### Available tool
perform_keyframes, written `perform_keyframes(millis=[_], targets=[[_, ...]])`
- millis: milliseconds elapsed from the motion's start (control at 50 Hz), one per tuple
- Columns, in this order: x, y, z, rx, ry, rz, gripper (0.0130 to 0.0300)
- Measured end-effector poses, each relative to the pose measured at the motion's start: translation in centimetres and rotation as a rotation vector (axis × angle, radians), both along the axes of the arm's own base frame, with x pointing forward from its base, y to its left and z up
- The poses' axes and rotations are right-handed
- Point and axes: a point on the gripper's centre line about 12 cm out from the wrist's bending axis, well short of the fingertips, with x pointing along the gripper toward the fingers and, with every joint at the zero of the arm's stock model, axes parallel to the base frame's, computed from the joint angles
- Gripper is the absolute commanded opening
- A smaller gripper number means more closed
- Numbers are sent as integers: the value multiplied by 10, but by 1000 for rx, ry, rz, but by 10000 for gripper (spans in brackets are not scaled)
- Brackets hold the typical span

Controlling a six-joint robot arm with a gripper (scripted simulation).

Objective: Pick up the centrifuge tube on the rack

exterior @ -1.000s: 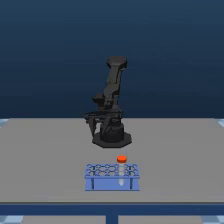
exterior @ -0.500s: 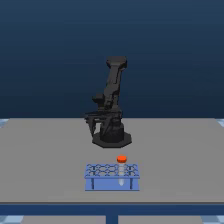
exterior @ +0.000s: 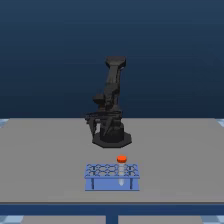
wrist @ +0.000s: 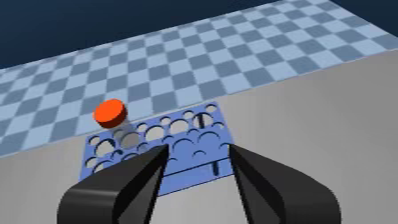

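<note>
Gripper (wrist: 197,152) jaws stand apart with a clear gap between the two dark fingers (wrist: 142,172); nothing is held between them. Through the gap, the wrist view shows part of the rack's top face and one thin dark slot.

Centrifuge tube (exterior: 121,160): seated upright in the rack (exterior: 112,178), in a hole of the front row as the exterior view shows it, toward the exterior view's right. Its orange-red cap (wrist: 110,112) stands proud of the rack's top. The pale body below the cap is faintly visible in the wrist view, dropping into a hole near one corner of the grid. No contact between tube and gripper; in the wrist view the cap sits well clear of both fingertips, off to the side of the nearer finger.

Rack: blue, rectangular, grid of round holes on top. The other holes appear unoccupied, as far as resolution allows. It rests on the grey table (exterior: 45,150), near the front edge in the exterior view.

Robot arm (exterior: 111,105): dark, base on the table behind the rack in the exterior view, upper link raised high. The gripper itself cannot be made out clearly in that view.

Checkered blue floor (wrist: 222,45) visible beyond the table edge in the wrist view.
</note>
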Motion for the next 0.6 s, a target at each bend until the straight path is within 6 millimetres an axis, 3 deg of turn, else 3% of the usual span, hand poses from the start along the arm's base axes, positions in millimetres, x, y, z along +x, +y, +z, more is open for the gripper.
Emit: perform_keyframes(millis=[600], targets=[[28, 15, -1, -16, 33, 47, 300]])
